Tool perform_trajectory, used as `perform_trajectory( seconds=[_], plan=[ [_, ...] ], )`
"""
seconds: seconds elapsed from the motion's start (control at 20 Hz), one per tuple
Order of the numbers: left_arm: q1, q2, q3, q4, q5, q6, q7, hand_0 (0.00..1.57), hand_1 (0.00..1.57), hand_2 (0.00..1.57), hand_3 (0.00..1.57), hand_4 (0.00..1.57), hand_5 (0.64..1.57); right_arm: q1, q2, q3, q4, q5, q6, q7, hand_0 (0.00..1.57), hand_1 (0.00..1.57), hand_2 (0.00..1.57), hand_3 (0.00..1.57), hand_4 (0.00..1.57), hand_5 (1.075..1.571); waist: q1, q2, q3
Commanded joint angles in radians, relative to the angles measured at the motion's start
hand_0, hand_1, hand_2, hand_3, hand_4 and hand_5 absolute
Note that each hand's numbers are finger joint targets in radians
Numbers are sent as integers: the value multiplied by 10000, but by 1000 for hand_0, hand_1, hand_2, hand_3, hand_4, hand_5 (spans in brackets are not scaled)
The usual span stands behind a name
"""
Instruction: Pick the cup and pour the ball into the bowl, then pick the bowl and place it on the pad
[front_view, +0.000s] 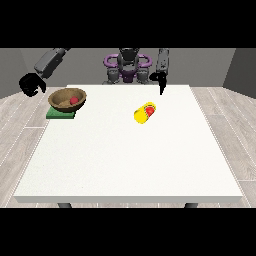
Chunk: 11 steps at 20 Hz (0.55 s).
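Bowl (67, 99) holding ball (74, 100) rests on pad (60, 114); emptied cup (144, 112) lies tipped at its four o'clock; view-left hand (32, 84) curled empty, view-right hand (161, 82) empty.

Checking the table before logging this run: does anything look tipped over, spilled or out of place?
Yes. The yellow cup lies on its side near the middle of the table, with something red showing at its mouth. The brown bowl, holding a red ball, sits on the green pad but overhangs it.
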Motion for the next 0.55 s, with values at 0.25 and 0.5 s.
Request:
perform_trajectory(
  seconds=[0.25, 0.5],
  plan=[
    [660, -90, -2068, 1589, 803, 1830, -993, 0, 0, 0, 0, 1216, 1340, -623, 316, 710, -456, 97, 852, 1050, 364, 364, 534, 662, 751, 1289, -434, -904, -8],
    [394, -91, -2775, 1426, 1209, 2536, -186, 0, 0, 0, 0, 1216, 1340, -529, -252, 650, -447, 0, 1429, 1534, 0, 0, 582, 754, 713, 1075, -661, -1355, -4]
  ],
)
